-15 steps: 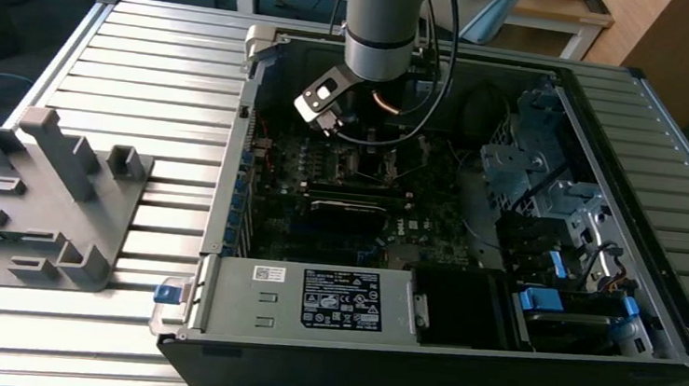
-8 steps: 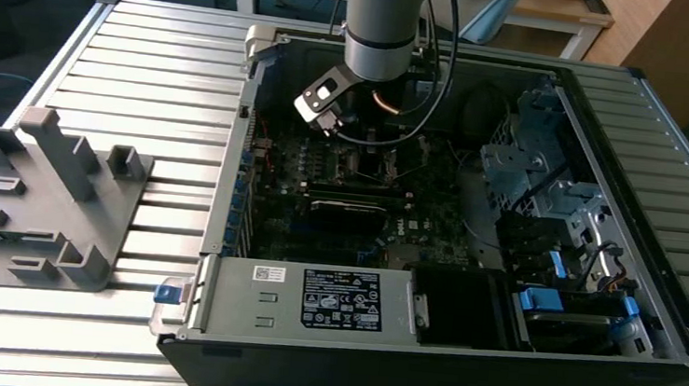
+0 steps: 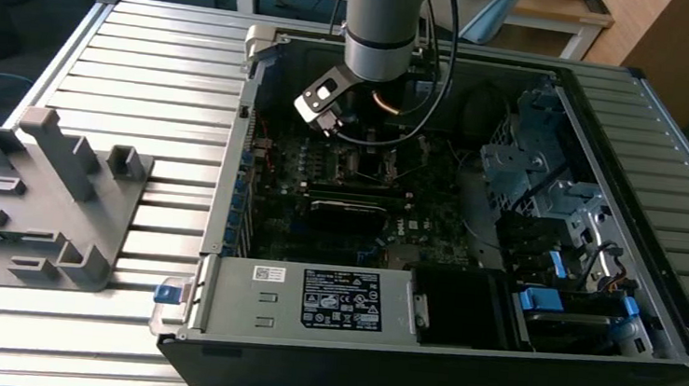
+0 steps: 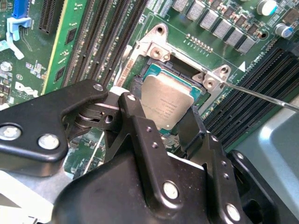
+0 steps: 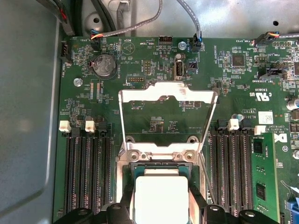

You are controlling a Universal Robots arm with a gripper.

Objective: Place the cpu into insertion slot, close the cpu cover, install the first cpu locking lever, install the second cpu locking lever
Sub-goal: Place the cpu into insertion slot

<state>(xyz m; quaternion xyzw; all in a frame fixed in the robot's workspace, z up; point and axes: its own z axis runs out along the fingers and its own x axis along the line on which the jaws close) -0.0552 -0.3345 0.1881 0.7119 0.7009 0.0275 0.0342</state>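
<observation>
Exterior view's left: grey fixture (image 3: pixel 38 194) on the table, well apart from the work. Middle: open case (image 3: pixel 431 350), arm reaching down into the board (image 3: pixel 320 182).

Gripper (image 4: pixel 163 116) is over the slot (image 4: pixel 173 65). Jaws are narrowed to chip width and sit at two opposite edges of the cpu (image 4: pixel 166 100), not yet clamped.

The cpu sits right over the slot, roughly square to it. Can't tell if it's seated or just above.

Cover (image 5: pixel 140 92) is swung up on its hinge, so the window is clear of the chip. One lever (image 4: pixel 261 95) sticks out free, unlatched.

Handling, my read:
- The cpu is light, stiff and flat, and its smooth metal top is likely slippery.
- The fragile part is underneath: the contacts and the slot pins.
- An edge grip is right. Keep it level, with no down-force and no sliding.

Exterior view's right: drive bays (image 3: pixel 533 172), not involved.
</observation>
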